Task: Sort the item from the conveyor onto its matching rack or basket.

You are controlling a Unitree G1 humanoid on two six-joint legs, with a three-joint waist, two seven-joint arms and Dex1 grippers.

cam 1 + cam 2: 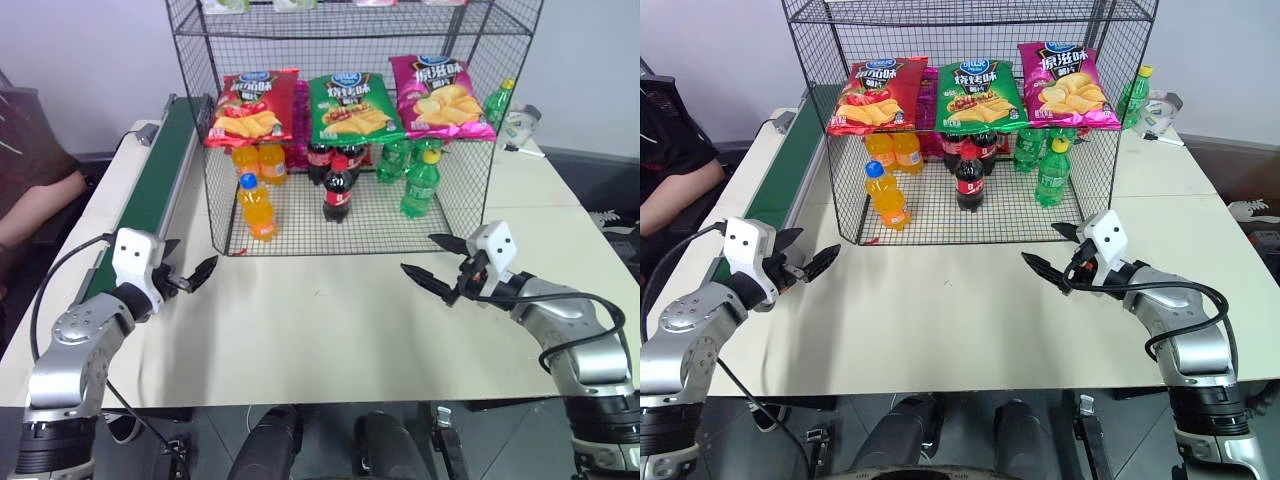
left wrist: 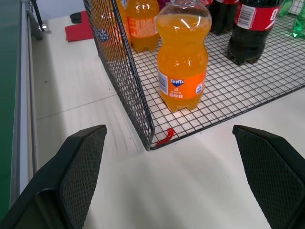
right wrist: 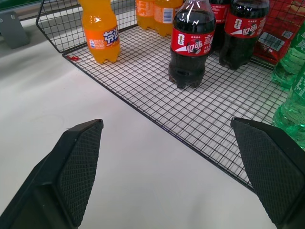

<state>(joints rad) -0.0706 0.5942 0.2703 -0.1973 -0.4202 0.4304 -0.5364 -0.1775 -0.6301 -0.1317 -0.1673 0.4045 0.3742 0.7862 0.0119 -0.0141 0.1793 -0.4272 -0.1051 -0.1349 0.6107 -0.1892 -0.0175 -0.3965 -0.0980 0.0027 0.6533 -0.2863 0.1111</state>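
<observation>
Two end effectors, left [image 1: 190,277] and right [image 1: 432,262], are hovering spread and empty over the smooth pale table [image 1: 320,340]. Orange soda bottle [image 1: 256,208], clear plastic, blue-capped, is standing upright on the black wire-mesh rack [image 1: 300,225] floor near its front left corner, beside the dark-green conveyor [image 1: 160,170].

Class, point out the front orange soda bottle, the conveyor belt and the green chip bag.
orange soda bottle [image 1: 259,212], left eye view, label.
conveyor belt [image 1: 160,175], left eye view, green surface.
green chip bag [image 1: 350,108], left eye view, middle.

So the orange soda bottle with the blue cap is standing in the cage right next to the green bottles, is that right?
Not quite. The orange bottle does stand in the cage, but at its left end, with a cola bottle next to it. The green bottles are at the right end, as the left eye view shows.
</observation>
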